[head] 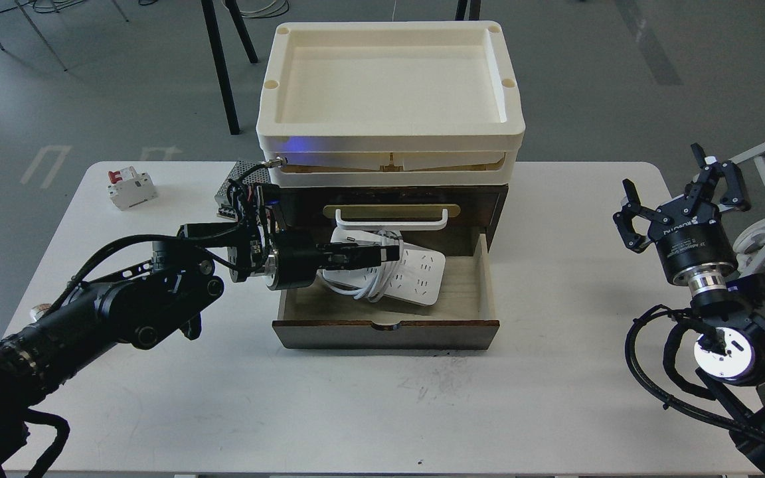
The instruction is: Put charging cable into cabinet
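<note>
Near the desk's point(157, 411) back left corner sits a breaker point(131, 188), with a metal box point(240, 182) further right. The left gripper point(382, 252) reaches over the open drawer point(469, 292), fingers pinching the cable point(416, 272), which lies tilted inside the drawer of the cabinet point(389, 133) at the desk's back middle. Over the right edge, the right gripper point(678, 192) hovers with fingers spread, holding nothing.

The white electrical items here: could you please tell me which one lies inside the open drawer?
The charging cable, a socket strip wound with cord. The circuit breaker with its red switch sits on the table.
</note>
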`<move>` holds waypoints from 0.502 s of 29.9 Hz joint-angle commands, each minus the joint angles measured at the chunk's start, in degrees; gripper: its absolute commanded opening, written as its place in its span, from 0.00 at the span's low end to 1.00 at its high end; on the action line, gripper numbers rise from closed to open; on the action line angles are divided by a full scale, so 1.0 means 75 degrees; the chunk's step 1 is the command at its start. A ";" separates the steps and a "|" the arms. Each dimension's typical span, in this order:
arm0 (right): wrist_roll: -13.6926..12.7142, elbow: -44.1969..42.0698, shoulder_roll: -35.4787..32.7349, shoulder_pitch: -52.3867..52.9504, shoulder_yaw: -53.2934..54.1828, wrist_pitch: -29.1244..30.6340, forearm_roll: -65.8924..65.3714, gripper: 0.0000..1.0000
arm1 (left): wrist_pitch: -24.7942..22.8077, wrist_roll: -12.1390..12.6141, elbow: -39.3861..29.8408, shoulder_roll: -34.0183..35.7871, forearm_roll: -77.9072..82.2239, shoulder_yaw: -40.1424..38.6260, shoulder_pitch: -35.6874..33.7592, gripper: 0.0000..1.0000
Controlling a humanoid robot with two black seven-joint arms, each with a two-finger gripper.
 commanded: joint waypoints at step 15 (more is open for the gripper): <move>0.0000 0.0000 0.0012 0.0000 0.0022 0.0000 0.0000 0.99 | -0.0145 0.0000 -0.1988 0.2028 -0.1350 -0.0068 0.0262 0.92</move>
